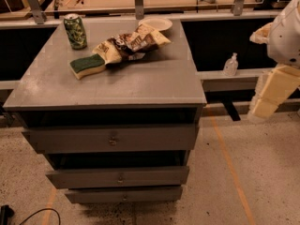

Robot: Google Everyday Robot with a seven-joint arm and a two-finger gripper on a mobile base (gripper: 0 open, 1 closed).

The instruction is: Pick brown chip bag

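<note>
brown chip bag [132, 43] lies upper centre, long axis lower-left to upper-right; gripper [265, 104] at right edge, well apart, jaw state can't tell.

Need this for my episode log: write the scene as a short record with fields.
surface: grey drawer cabinet, items on its top
target: brown chip bag, lying crumpled toward the back middle
sponge: green-and-yellow sponge, flat at the bag's left end; contact unclear
can: green can, upright, back left corner
plate: white plate, behind the bag at the back edge
gripper: gripper, off the cabinet's right side, higher than its top, well apart from the bag
task state: bag not yet picked
</note>
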